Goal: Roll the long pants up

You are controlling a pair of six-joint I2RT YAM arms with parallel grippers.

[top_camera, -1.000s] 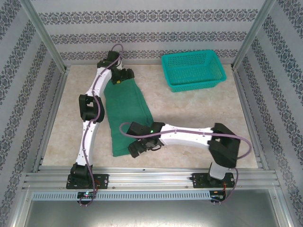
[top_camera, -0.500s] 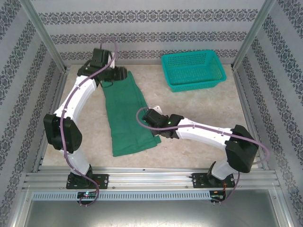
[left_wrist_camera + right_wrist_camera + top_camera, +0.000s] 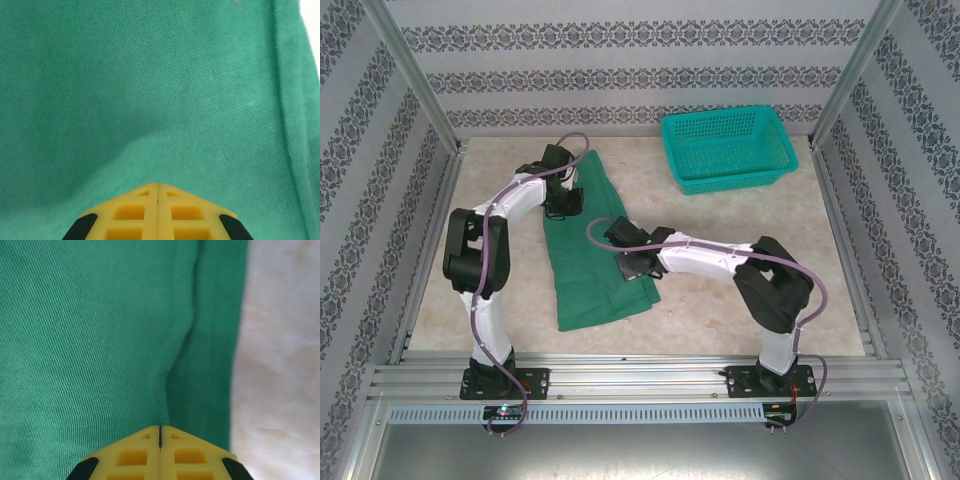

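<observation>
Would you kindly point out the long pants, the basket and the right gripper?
long pants (image 3: 588, 287), top view, near end of cloth
basket (image 3: 735, 179), top view, near wall
right gripper (image 3: 160, 430), right wrist view, where its shut fingers meet

Long pants (image 3: 590, 255): dk green, folded lengthwise, flat on table, left-center, unrolled.

The pants (image 3: 582, 285) are plain dark green, the basket (image 3: 735, 178) a teal mesh. The table (image 3: 740, 215) is mottled beige, and the walls (image 3: 620, 80) are white with dark floral bands.
</observation>
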